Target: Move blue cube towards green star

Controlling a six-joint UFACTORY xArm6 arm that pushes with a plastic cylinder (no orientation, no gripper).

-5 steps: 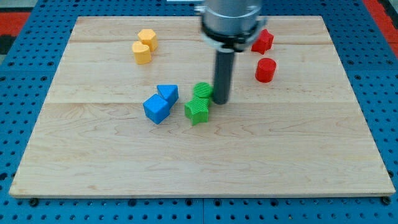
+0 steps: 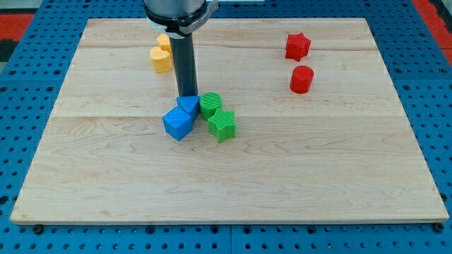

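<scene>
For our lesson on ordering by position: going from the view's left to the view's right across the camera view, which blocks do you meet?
Yellow blocks → blue cube → green star → red blocks: star and cylinder, overlapping in order. Left out as overlapping: my tip, the other blue block and the green cylinder.

Surface: I see a pale wooden tabletop (image 2: 339,176) built of planks with seams running left to right | Base: I see blue perforated pegboard (image 2: 21,141) framing it on all sides | Corners: red patches at the view's top | Light: even, soft, faint shadows only
</scene>
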